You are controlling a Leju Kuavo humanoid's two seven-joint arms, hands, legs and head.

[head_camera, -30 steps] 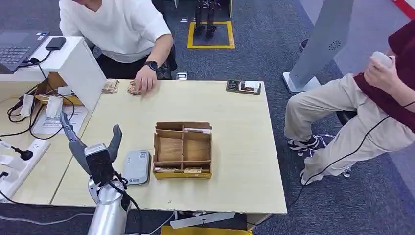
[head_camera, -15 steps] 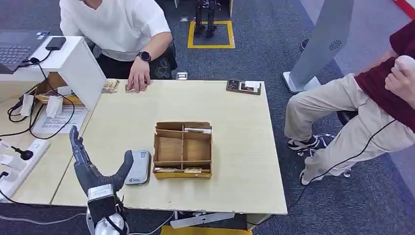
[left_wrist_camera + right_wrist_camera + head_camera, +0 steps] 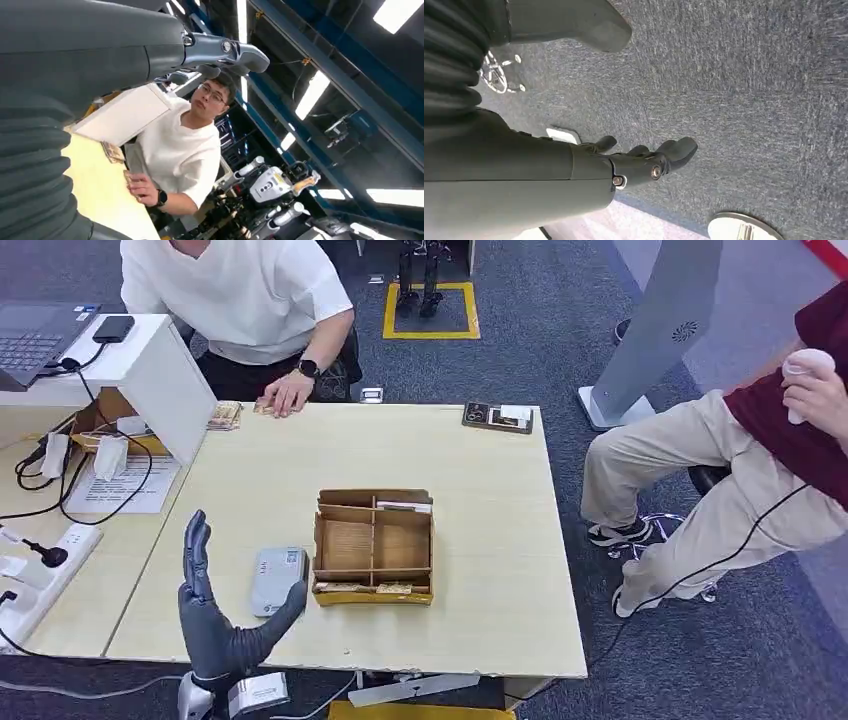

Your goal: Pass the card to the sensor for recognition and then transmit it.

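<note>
Left hand (image 3: 215, 625) stood raised, fingers spread, holding nothing. Card reader (image 3: 278, 580) lay just beside its thumb; cardboard tray (image 3: 373, 545) with cards beyond that. Right hand (image 3: 644, 160) hung empty, fingers loosely apart, over carpet.

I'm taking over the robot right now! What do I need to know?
Left hand: open, holds nothing, raised at the table's near edge beside the grey sensor.
Right hand: holds nothing, hanging over the carpet.
Cards lie in the cardboard box right of the sensor.
A person's hand rests at the far edge.
Done: nothing visible yet.
Left: pick a card, hold it to the sensor, pass it on.
</note>
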